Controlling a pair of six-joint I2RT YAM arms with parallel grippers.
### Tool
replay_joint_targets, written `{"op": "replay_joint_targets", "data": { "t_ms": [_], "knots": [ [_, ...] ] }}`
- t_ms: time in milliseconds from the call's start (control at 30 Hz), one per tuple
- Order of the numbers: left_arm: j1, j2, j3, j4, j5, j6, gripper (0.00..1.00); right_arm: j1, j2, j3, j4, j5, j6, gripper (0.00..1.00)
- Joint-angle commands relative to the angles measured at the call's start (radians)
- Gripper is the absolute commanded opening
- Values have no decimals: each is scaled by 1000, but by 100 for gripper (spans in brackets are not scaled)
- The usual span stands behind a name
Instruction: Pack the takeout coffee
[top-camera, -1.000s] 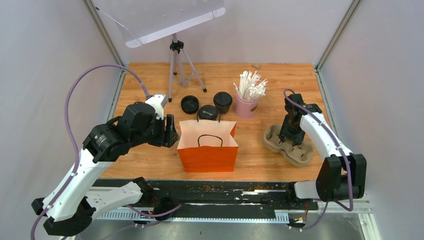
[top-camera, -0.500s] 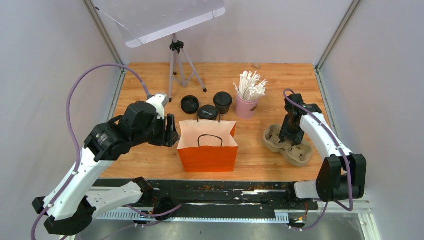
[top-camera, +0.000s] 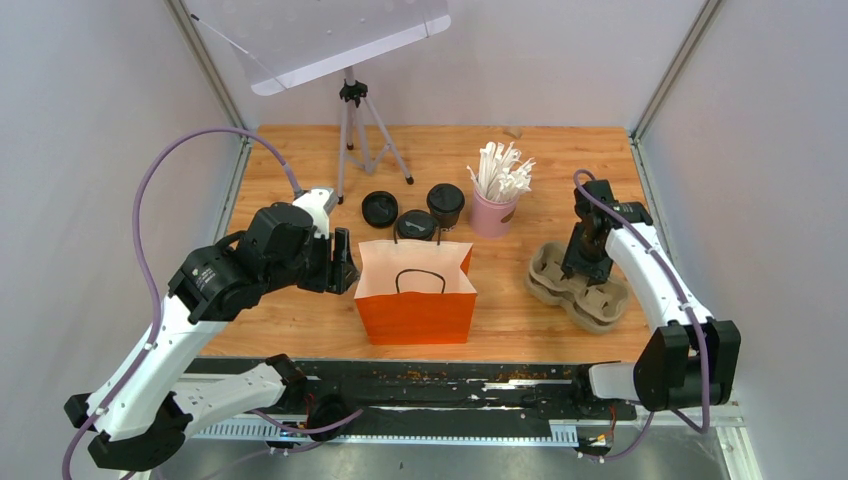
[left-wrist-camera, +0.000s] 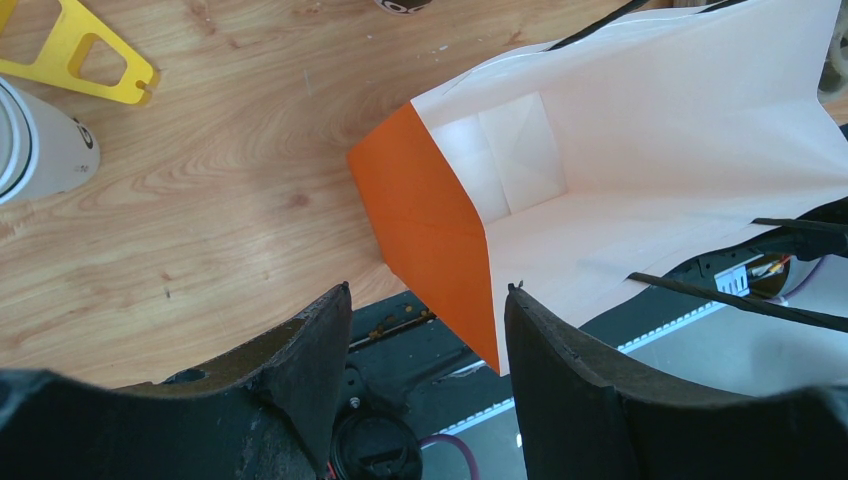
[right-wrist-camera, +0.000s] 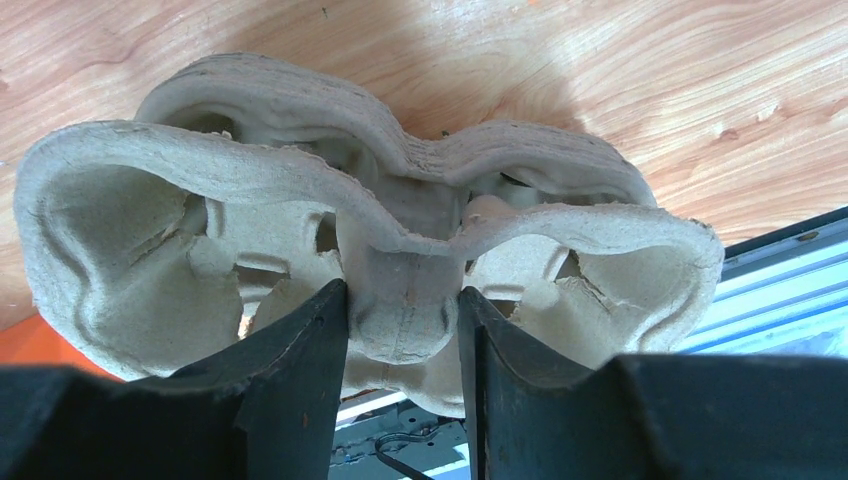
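- Change: right gripper (top-camera: 584, 272) now sits a touch higher and farther back than a second ago. The tray (top-camera: 603, 300) rides up with it, its near-left end off the table (top-camera: 300, 330).
- Right wrist view: jaws pinched on the tray's (right-wrist-camera: 90, 210) middle ridge, firm grip. A second tray (right-wrist-camera: 280, 85) shows behind it, so the top one appears to be peeling off a stack.
- Left gripper (top-camera: 343, 268) has not moved in that second. It hangs just beside the left wall of the bag (top-camera: 415, 310).
- Left wrist view: left gripper (left-wrist-camera: 428, 300) has its jaws apart and nothing between them. The near corner of the bag (left-wrist-camera: 430, 210) lies beyond the fingertips, and I cannot tell if it touches.
- Meaning, my read: this is tray-fetching only and no coffee is packed yet. The bag stands open-mouthed and looks empty inside.
- Cups (top-camera: 446, 203): two on the table, behind the bag and apart from both grippers. The left one is partly hidden by the bag rim, and the right one is just beside the pink cup (top-camera: 492, 215).
- Cup attitude: both upright, long axis vertical, black lids facing up, narrow bases down. Neither is tipped, as far as the top view shows.
- Tray's long axis runs far-left to near-right in the top view.
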Motion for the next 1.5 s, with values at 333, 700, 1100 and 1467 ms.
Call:
{"op": "replay_joint_targets", "data": {
  "t_ms": [333,700,1100,1467],
  "knots": [
    [1,-3,38,21,-8,-9,64,1,-152,311,-215,-89,-34,43],
    [1,11,71,26,-13,-46,63,207,-146,721,-212,-366,159,43],
    [34,-3,54,41,37,-95,63,677,-102,701,240,-348,421,42],
    [58,-22,10,59,79,-106,62,797,-53,565,461,-372,467,43]
  ]
}}
